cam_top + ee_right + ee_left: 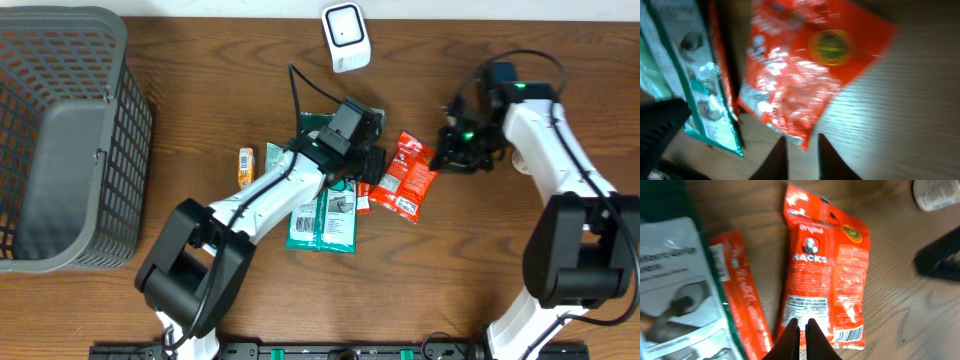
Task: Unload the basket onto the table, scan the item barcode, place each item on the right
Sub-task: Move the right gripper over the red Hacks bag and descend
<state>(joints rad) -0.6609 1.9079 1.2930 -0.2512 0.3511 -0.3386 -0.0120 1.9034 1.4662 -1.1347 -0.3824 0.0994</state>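
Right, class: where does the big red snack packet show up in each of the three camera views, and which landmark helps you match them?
Overhead: the red snack packet lies right of centre, tilted.
Left wrist: it fills the middle, running top to bottom.
Right wrist: it sits upper centre, blurred.
Shared landmark: the green-and-white packet lies to its left in every view.
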